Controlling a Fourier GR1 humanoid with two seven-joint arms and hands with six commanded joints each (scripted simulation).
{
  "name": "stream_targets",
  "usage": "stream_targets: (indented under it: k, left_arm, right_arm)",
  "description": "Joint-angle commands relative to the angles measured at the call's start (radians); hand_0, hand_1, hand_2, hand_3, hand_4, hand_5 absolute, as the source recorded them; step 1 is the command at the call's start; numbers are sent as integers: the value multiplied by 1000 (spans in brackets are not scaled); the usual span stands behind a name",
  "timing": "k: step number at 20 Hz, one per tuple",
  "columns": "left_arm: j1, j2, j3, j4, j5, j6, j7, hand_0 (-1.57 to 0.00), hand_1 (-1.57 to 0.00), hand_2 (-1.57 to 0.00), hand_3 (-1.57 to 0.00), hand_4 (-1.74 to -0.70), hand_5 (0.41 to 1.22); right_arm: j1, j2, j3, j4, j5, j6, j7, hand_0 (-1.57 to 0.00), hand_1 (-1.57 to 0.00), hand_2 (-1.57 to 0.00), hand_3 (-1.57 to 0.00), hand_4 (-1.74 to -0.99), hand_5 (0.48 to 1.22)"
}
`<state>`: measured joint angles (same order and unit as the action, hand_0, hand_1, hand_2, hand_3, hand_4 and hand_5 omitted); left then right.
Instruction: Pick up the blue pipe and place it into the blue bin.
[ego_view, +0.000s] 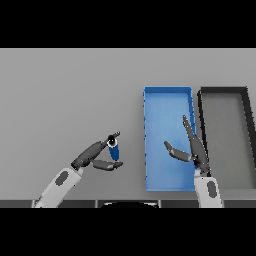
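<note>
Bare grey table (70, 90) with sorting bins (167, 100)

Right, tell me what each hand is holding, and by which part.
Left hand holds nothing yet; its fingers and thumb are open around the blue pipe. Right hand holds nothing.

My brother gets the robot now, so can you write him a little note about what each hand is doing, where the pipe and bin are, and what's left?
Left hand: fingers and thumb open around the blue pipe, left of the bin.
Right hand: open, holding nothing, showing over the right part of the blue bin.
Blue bin: nothing lies in it. A black bin stands beside it on its right.
Done: the left hand is at the pipe.
Left: grasp the pipe, carry it right, over the blue bin, and let go of it inside.
</note>
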<state>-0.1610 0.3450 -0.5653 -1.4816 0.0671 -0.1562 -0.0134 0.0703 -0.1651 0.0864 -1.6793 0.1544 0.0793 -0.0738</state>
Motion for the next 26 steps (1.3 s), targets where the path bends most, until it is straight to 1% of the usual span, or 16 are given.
stream_targets:
  k: [1, 3, 5, 7, 9, 10, 11, 12, 13, 15, 16, 17, 20, 21, 23, 26]
  left_arm:
    - [-5, -14, -1, 30, -5, -1, -18, 1, 1, 1, 1, -1138, 497]
    - [-10, -24, -13, 55, -52, 26, -64, 1, 1, 1, 1, -1104, 497]
    - [-39, -59, -6, 102, -51, 34, -73, 1, 1, -23, 0, -1098, 517]
    - [-36, -87, -1, 110, -17, 17, -98, 1, 1, -87, -44, -1137, 567]
    - [-47, -113, 15, 123, 31, -7, -85, 1, -118, -269, -202, -1217, 635]
    - [-53, -131, 20, 134, 47, -9, -85, -39, -248, -417, -345, -1268, 675]
    - [-37, -133, 25, 125, 68, -17, -93, -179, -411, -578, -590, -1301, 784]
    - [-38, -148, 24, 128, 73, -13, -91, -418, -642, -777, -777, -1383, 872]
    - [-28, -152, 21, 128, 65, -3, -102, -648, -828, -936, -914, -1450, 941]
    - [-21, -171, 3, 122, 42, 10, -110, -981, -1095, -1164, -1112, -1551, 1042]
    - [-25, -176, -3, 118, 42, 16, -96, -1099, -1190, -1246, -1196, -1588, 1078]
    - [-35, -174, -4, 123, 45, 10, -91, -1193, -1266, -1311, -1258, -1617, 1106]
    - [-22, -166, -26, 102, 18, 24, -128, -1378, -1415, -1438, -1411, -1541, 1162]
    - [-19, -167, -27, 94, 7, 32, -136, -1416, -1446, -1464, -1443, -1525, 1174]
    - [-11, -173, -30, 79, -9, 40, -158, -1472, -1491, -1503, -1489, -1502, 1191]
    - [-27, -212, -19, 35, 4, 44, -189, -1520, -1530, -1536, -1529, -1485, 1206]
  right_arm:
    - [4, 9, 4, 4, 0, -2, 0, 1, 1, 1, 1, -1202, 549]
    - [-1, 9, 3, -2, -4, -1, 4, 1, 1, 1, 1, -1200, 547]
    - [15, -1, 3, -13, 2, 1, 0, 1, 1, 1, 1, -1195, 548]
    - [2, -6, 0, -19, -1, 2, 25, 1, 1, 1, 1, -1188, 550]
    - [-4, 3, 5, -5, 10, -7, 27, 1, 1, 1, 1, -1188, 556]
    - [-8, 2, -1, 5, 1, -3, 25, 1, 1, 1, 1, -1196, 560]
    - [1, 1, 0, 4, 3, -2, 13, 1, 1, 1, 1, -1192, 560]
    - [-2, 1, 2, -2, 3, 0, 10, 1, 1, 1, 1, -1191, 561]
    - [6, -2, 2, -6, 3, 1, 0, 1, 1, 1, 1, -1189, 562]
    - [7, -2, 2, -14, 4, -1, 5, 1, 1, 1, 1, -1182, 562]
    - [-8, 4, 5, 1, 17, -12, 23, 1, 1, 1, 1, -1179, 561]
    - [-2, -3, 1, 1, 15, -8, 16, 1, 1, 1, 1, -1178, 561]
    - [-3, -3, 3, 0, 12, -3, 20, 1, 1, 1, 1, -1176, 559]
    - [2, -9, -1, 0, 12, -3, 9, 1, 1, 1, 1, -1174, 558]
    - [3, -5, 5, -7, 18, -6, 11, 1, 1, 1, 1, -1166, 556]
    - [-7, -4, 3, 7, 23, -10, 27, 1, 1, 1, 1, -1154, 550]
